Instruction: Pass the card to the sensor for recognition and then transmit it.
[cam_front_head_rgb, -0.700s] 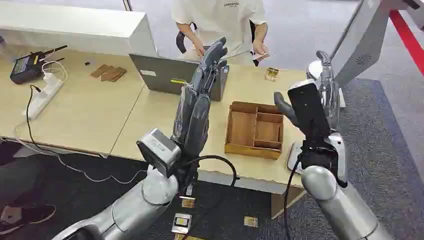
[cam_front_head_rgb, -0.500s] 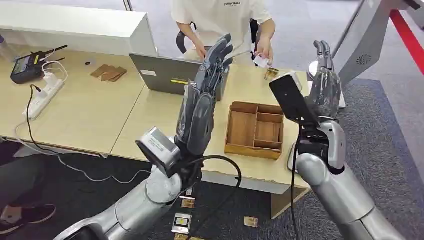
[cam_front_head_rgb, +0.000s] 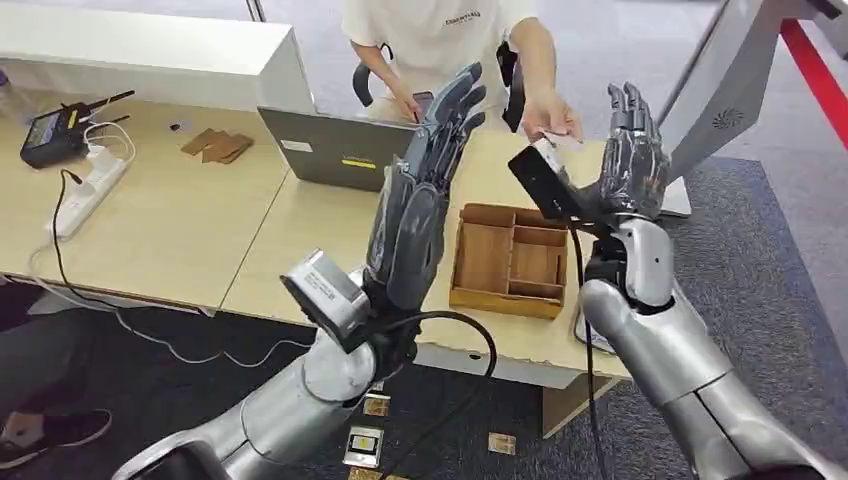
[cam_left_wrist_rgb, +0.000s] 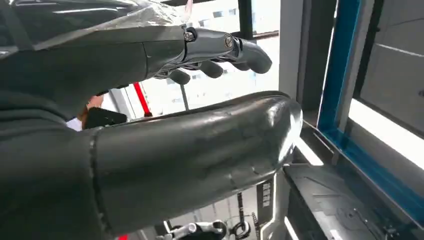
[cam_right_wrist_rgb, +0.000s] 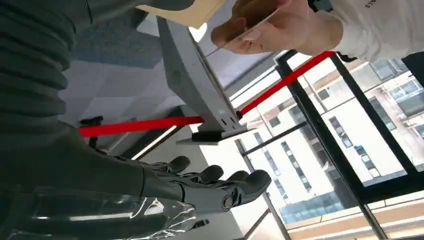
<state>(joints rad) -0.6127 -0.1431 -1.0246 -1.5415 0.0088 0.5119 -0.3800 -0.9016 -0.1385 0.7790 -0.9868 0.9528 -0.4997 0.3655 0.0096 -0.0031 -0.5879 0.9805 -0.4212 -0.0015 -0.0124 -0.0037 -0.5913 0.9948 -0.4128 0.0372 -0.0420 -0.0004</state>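
We see the card (cam_front_head_rgb: 549, 141) pinched in a person's hand (cam_front_head_rgb: 550, 112), held out over the far edge of the table (cam_front_head_rgb: 190, 220) at about 1 o'clock from the middle of the head view. In the right wrist view the same card (cam_right_wrist_rgb: 250, 27) shows as a thin pale edge between that person's fingers.

Just at 3 o'clock of the card stands our right hand (cam_front_head_rgb: 628, 155), raised with its palm turned toward the person; its fingers are straight and spread, and it holds nothing. We cannot tell whether the card touches it.

Our left hand (cam_front_head_rgb: 425, 180) is raised at 9 o'clock of the card, fingers straight, slightly apart and pointing away from us, also holding nothing. The left wrist view shows its fingers (cam_left_wrist_rgb: 240, 50) extended over the thick thumb.

Below the two hands, at 6 o'clock of the card, a wooden divided tray (cam_front_head_rgb: 510, 258) sits on the table. A laptop (cam_front_head_rgb: 325, 150) stands at 9 o'clock of the tray. A grey tilted panel (cam_front_head_rgb: 725, 80) on a stand rises at 3 o'clock of the right hand. At the table's far 9 o'clock end lie a power strip (cam_front_head_rgb: 85, 190) and a black radio (cam_front_head_rgb: 55, 130).
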